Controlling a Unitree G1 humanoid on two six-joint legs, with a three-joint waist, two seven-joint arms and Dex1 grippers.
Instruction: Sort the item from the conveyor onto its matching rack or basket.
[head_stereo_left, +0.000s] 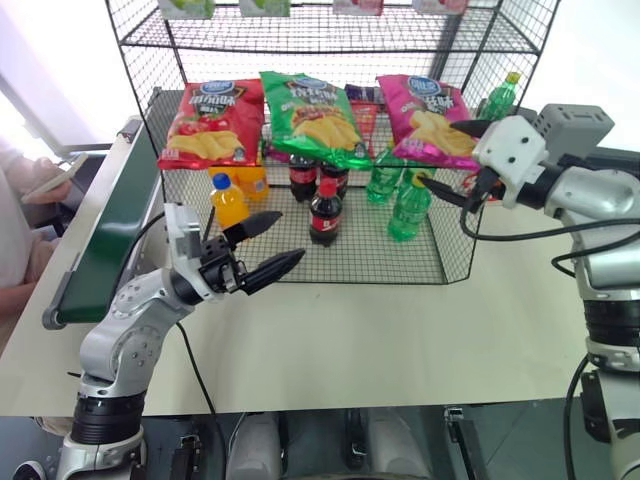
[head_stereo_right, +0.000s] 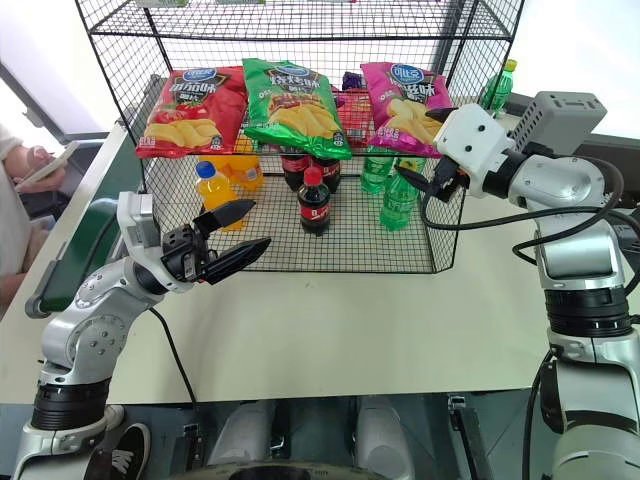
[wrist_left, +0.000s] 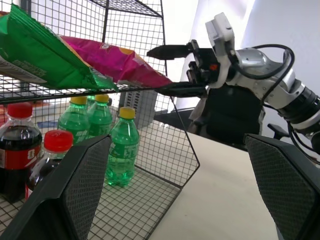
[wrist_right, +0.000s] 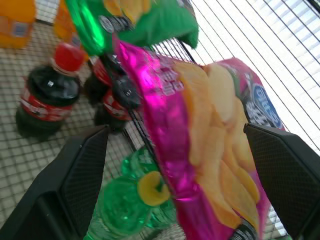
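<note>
The magenta-pink crisp bag (head_stereo_left: 428, 115) lies flat on the black wire rack's (head_stereo_left: 400, 262) middle shelf, at its right end, beside a green bag (head_stereo_left: 315, 118) and a red bag (head_stereo_left: 212, 122). My right gripper (head_stereo_left: 452, 158) is open at the bag's front right corner, one finger above the shelf edge and one below it. In the right wrist view the pink bag (wrist_right: 200, 150) lies between the spread fingers with a gap only on the left side. My left gripper (head_stereo_left: 288, 238) hangs open and empty in front of the rack's lower left. The dark green conveyor (head_stereo_left: 110, 220) runs along the left and carries nothing.
On the rack's bottom tier stand cola bottles (head_stereo_left: 325, 212), green soda bottles (head_stereo_left: 408, 208) and orange bottles (head_stereo_left: 229, 200). Another green bottle (head_stereo_left: 500, 97) stands behind the rack's right side. A person (head_stereo_left: 20, 190) holding a phone sits beyond the conveyor. The beige tabletop (head_stereo_left: 350, 340) lies in front.
</note>
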